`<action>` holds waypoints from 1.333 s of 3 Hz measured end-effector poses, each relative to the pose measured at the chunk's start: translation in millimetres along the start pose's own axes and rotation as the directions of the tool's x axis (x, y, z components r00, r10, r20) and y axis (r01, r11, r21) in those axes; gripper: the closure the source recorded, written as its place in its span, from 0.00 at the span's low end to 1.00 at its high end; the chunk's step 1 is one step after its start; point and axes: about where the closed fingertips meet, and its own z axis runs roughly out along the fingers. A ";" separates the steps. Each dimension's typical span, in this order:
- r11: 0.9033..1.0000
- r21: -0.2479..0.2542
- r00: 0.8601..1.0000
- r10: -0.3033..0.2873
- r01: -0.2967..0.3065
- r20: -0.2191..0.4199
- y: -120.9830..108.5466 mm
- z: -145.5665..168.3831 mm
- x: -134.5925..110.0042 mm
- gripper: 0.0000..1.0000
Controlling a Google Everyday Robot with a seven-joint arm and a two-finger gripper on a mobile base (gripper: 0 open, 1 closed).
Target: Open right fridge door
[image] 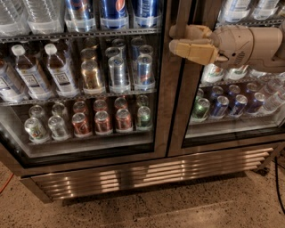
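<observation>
The right fridge door (222, 142) is a tall glass door in a brushed-steel frame at the right of the camera view, and it looks closed. Blue and green cans (220, 106) and white-labelled bottles (231, 9) show through it. My gripper (171, 39), beige and coming in from the right edge, is at the door's inner left edge at the height of the upper shelf, pointing left. Its tip lies over the steel strip between the two doors. I cannot tell whether it touches the frame.
The left glass door (89, 153) shows brown-drink bottles (55, 73), silver and red cans (102, 122) and water bottles. A slatted steel grille (147, 173) runs below both doors. Speckled floor lies in front. A dark cable (278, 178) hangs at the right, an orange one (5, 181) at the left.
</observation>
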 end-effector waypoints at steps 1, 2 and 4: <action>1.000 0.000 1.000 0.000 0.000 0.000 -4.7 -2.6 0.5 1.00; 1.000 -0.016 1.000 -0.005 0.005 -0.002 -8.0 -4.2 0.5 1.00; 0.999 -0.048 1.000 -0.011 0.011 -0.001 -6.7 -3.5 0.4 1.00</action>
